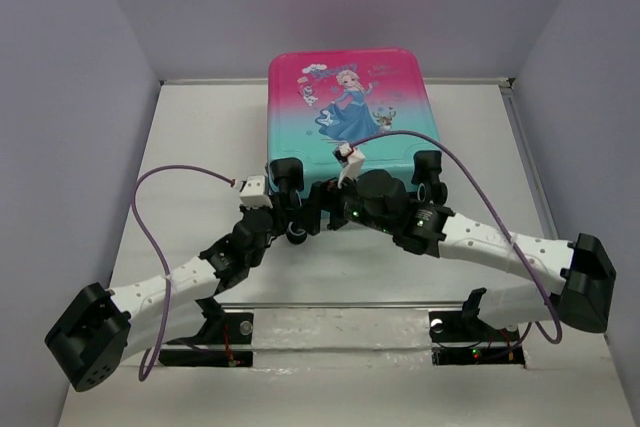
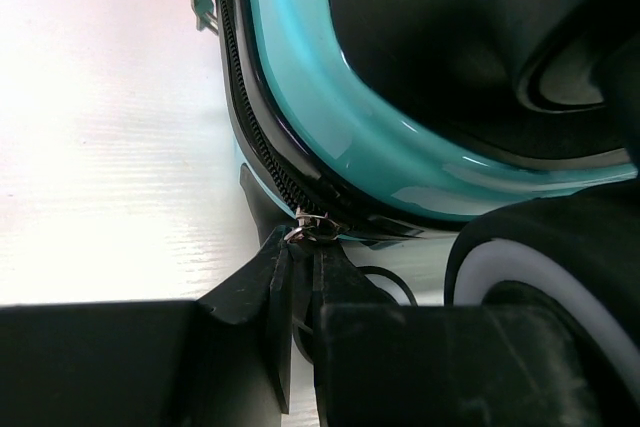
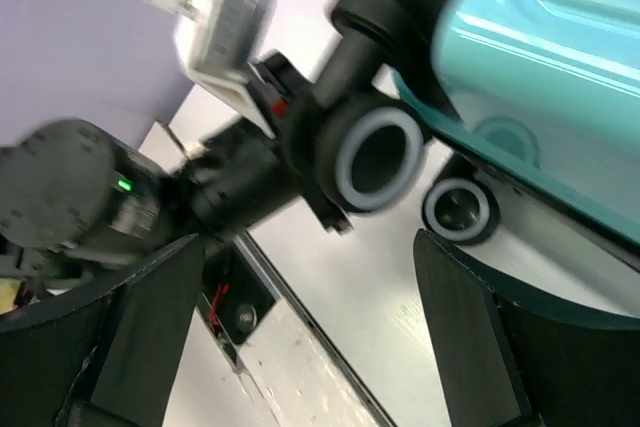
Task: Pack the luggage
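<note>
The luggage (image 1: 345, 107) lies flat and closed at the back centre of the table, princess print up, wheels toward me. My left gripper (image 1: 292, 219) is at its near left corner. In the left wrist view it (image 2: 300, 257) is shut on the metal zipper pull (image 2: 312, 227), at the zipper track along the teal shell (image 2: 330, 117), beside a wheel (image 2: 540, 287). My right gripper (image 1: 325, 209) hovers just right of it, near the near edge. In the right wrist view it (image 3: 300, 337) is open and empty over the table, below two wheels (image 3: 378, 159) and the teal shell (image 3: 540, 47).
Purple cables (image 1: 150, 217) loop over both arms. Grey walls (image 1: 70, 147) close in the table on the left, right and back. The left arm's wrist (image 3: 120, 197) is close to my right gripper. Mount slots (image 1: 230, 332) sit at the near edge.
</note>
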Controlling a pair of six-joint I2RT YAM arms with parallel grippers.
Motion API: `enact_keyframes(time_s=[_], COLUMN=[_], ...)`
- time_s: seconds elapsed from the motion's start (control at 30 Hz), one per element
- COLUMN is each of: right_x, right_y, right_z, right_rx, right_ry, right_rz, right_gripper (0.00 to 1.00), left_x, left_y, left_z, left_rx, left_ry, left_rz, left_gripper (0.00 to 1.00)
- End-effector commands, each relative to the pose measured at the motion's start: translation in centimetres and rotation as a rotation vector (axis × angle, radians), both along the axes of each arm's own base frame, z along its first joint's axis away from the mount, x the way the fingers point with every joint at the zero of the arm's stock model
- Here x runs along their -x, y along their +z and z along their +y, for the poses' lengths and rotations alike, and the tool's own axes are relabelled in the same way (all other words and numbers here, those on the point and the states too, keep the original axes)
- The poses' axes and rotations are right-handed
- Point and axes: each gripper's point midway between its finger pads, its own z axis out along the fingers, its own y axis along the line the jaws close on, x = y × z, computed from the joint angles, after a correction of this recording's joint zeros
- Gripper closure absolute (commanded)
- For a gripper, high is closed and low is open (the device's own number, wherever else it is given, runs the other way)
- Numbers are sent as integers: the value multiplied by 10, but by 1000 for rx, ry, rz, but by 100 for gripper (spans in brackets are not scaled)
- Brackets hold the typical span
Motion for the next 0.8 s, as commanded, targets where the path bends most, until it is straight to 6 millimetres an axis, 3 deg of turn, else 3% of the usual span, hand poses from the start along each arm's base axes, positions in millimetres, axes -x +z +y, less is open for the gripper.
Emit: enact_keyframes(time_s=[0.0, 0.27, 0.47, 0.53, 0.67, 0.73, 0.77], right_x=[-20, -26, -47, -55, -61, -64, -66], right_y=[10, 0, -7, -1, 8, 12, 16], right_z=[7, 45, 59, 62, 70, 69, 67], right_rx=[119, 90, 92, 61, 9, -29, -43], right_ry=[-65, -12, -90, -124, -111, -88, -105], right_rz=[-78, -34, -19, -44, -122, -141, -151], right_gripper=[9, 0, 0, 2, 15, 27, 42], left_x=[-17, -16, -15, -14, -12, -11, -10], left_y=[66, 68, 70, 70, 68, 68, 68], left_z=[-14, -17, -20, -21, -20, -19, -20], left_rx=[138, 146, 153, 154, 157, 158, 158], left_ry=[-6, -26, -42, -46, -54, -58, -60], left_rz=[-180, -189, -193, -195, -194, -195, -197], left_gripper=[94, 94, 94, 94, 94, 94, 94])
